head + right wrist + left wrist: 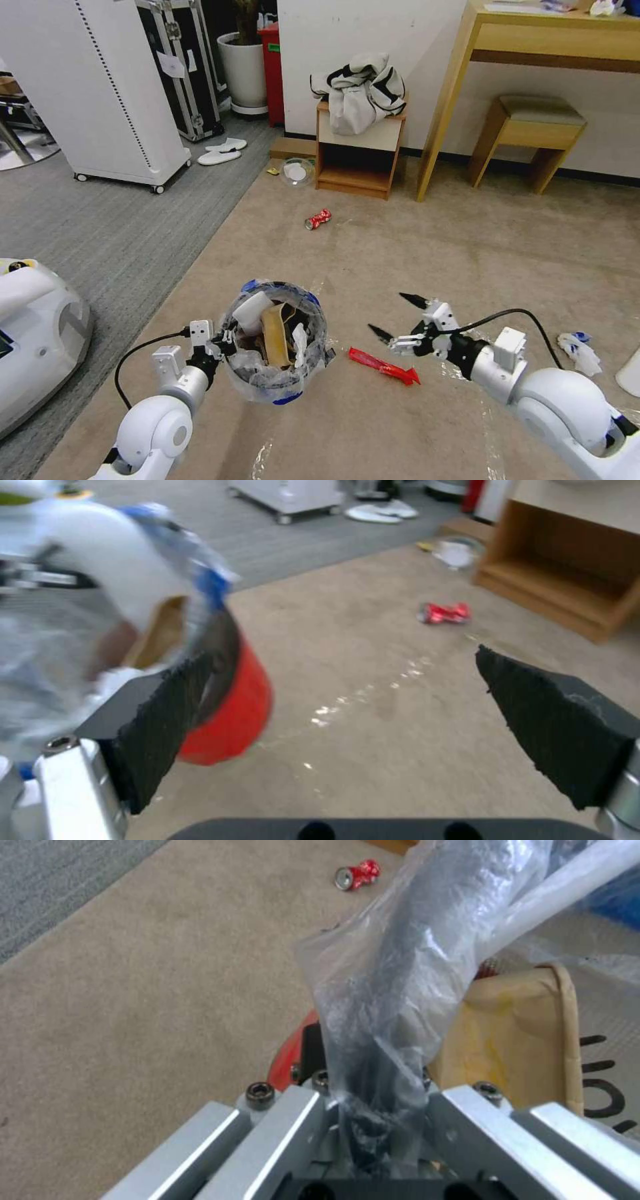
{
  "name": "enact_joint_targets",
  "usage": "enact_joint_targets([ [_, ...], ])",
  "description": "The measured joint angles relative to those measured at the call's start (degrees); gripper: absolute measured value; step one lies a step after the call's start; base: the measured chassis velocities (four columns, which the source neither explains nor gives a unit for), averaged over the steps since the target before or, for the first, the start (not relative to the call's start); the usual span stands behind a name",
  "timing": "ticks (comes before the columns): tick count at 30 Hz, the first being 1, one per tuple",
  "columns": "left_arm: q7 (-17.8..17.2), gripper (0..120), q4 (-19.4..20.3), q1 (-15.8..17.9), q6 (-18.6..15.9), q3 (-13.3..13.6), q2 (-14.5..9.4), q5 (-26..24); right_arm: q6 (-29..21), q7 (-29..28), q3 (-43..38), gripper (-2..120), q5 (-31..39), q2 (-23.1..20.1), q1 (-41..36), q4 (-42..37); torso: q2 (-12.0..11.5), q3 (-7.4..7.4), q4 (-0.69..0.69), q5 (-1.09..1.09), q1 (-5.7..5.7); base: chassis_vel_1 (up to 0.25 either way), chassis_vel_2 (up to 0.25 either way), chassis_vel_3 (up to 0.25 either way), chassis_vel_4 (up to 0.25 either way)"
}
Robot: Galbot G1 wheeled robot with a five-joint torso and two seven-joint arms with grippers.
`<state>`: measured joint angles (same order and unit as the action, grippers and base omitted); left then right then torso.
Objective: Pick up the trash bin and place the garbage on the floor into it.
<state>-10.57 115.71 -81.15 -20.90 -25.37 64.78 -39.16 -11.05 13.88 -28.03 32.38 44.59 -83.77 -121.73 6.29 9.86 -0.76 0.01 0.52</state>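
Left gripper [223,341] clamped on rim of trash bin [277,340], liner film pinched between the pads along with the dark wall (left wrist view). Bin held off floor [413,267], mouth up, already loaded: brown carton [275,333], white pieces, crinkled plastic.

Right gripper [393,315] spread wide, empty, hovering just beside the bin on the side away from the left arm. Red wrapper [383,365] flat on the carpet, near the bin and just below the open fingertips. Crushed red can [318,219] farther out, between the bin and the wooden side cabinet [360,157]. White tissue [579,352] well apart from the bin, beyond the right forearm. White slippers [221,151] far from the bin, on the grey carpet.

Risks, as judged:
- Grip includes slick liner; film could slide and let the rim slip, tilting or dropping the bin.
- Wrapper thin and flat; pads may close on carpet pile or skate over it, leaving it behind.
- Bin contents sit high; carton may block or bounce out added litter.
- Right arm close to bin; contact could jolt the single-sided hold.
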Motion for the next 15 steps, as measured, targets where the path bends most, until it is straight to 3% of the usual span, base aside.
enact_joint_targets([
  [2, 0.01, 1, 0.01, 0.13, 0.01, -0.05, -0.11, -0.2, 0.83, -0.54, -1.93, 100, -0.49, 2.33, -1.32, 1.14, 0.0, 0.0, 0.0, 0.0, 0.0, 0.0, 0.0, 0.0, 0.0],
  [15, 0.17, 1, 0.09, 0.03, 0.19, -0.62, -0.24, -0.39, 2.21, -3.18, -2.07, 100, -1.74, 6.49, -2.13, 4.3, 0.0, 0.0, 0.01, -0.01, 0.0, 0.0, 0.0, 0.0, 0.0],
])
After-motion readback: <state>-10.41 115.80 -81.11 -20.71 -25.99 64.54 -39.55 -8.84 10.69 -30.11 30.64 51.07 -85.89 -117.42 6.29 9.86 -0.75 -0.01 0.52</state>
